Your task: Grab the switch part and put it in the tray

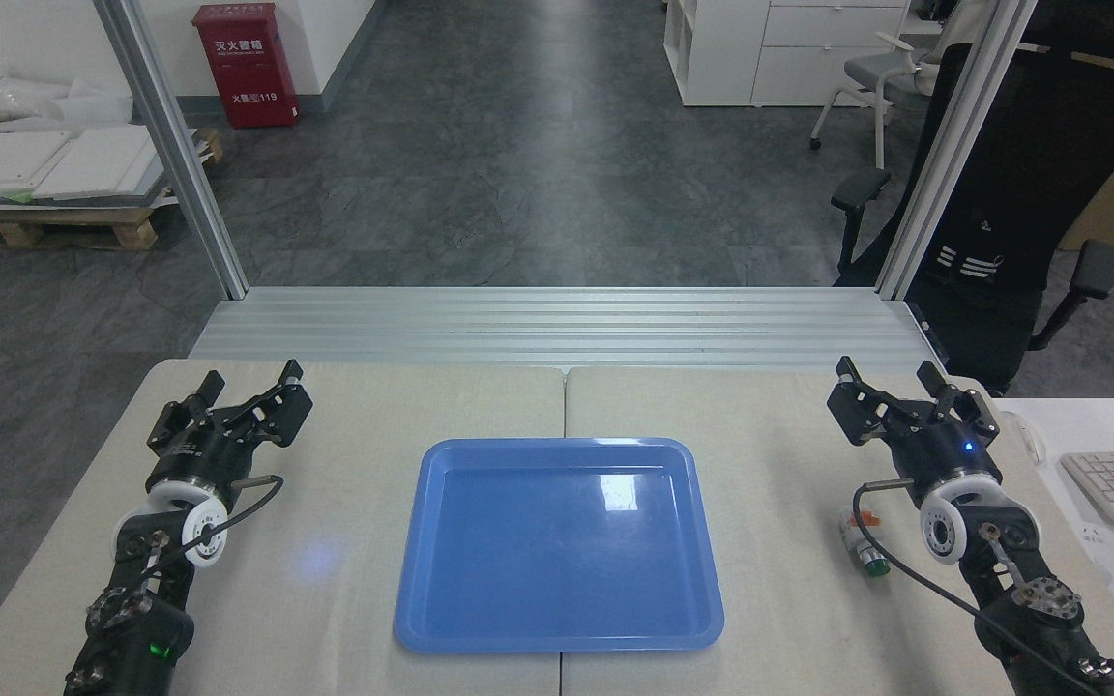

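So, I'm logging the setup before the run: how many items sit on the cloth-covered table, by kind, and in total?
Glossy blue rectangular plastic tray: 1
Small white-grey switch part with orange tab and green button: 1
Total: 2

On the pale table (344,599) I see a large glossy blue plastic tray (557,638) lying centred between my arms. My left gripper (252,385) and right gripper (891,379) both stand spread apart. The small white-grey switch part (864,547), green button toward me, lies beside my right wrist.
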Robot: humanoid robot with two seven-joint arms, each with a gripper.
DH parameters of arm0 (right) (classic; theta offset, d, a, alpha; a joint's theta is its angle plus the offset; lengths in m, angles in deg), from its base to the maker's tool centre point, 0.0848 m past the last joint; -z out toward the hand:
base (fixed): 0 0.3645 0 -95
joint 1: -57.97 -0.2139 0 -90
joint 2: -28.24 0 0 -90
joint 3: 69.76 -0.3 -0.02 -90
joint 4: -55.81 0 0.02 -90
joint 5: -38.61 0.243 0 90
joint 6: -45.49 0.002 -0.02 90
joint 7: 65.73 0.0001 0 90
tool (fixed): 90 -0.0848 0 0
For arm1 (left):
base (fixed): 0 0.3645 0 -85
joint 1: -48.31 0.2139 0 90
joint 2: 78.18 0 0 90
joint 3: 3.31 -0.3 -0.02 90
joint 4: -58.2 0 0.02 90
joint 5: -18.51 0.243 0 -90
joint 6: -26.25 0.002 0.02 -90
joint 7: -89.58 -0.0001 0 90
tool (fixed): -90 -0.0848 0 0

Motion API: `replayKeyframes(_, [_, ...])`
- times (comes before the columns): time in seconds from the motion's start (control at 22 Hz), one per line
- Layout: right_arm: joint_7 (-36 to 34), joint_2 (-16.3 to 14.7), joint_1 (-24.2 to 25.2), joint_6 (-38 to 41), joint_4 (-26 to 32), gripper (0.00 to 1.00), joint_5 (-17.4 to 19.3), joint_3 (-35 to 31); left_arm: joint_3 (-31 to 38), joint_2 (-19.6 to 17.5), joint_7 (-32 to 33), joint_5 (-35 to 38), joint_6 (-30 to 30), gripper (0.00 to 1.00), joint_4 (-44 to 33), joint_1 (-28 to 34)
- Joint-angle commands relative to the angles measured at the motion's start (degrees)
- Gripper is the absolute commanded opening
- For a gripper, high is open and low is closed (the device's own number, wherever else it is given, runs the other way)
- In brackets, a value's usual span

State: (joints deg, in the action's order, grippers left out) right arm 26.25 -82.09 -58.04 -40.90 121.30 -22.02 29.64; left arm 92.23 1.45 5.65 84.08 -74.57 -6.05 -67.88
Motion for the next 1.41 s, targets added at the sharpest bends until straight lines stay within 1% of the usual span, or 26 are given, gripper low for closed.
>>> replayKeyframes(0.0, [0.0, 0.0, 0.0, 0.0, 0.0, 0.97, 0.0, 0.0, 0.0, 0.0, -0.1, 0.2, 0.0, 1.0, 0.0, 0.0])
replayKeyframes(1.14, [0.1, 0.0, 0.1, -0.1, 0.0, 0.97, 0.0, 0.2, 0.0, 0.0, -0.1, 0.0, 0.0, 1.0, 0.0, 0.0])
replayKeyframes(1.36, [0.1, 0.0, 0.2, -0.2, 0.0, 0.97, 0.0, 1.1, 0.0, 0.0, -0.1, 0.0, 0.0, 1.0, 0.0, 0.0])
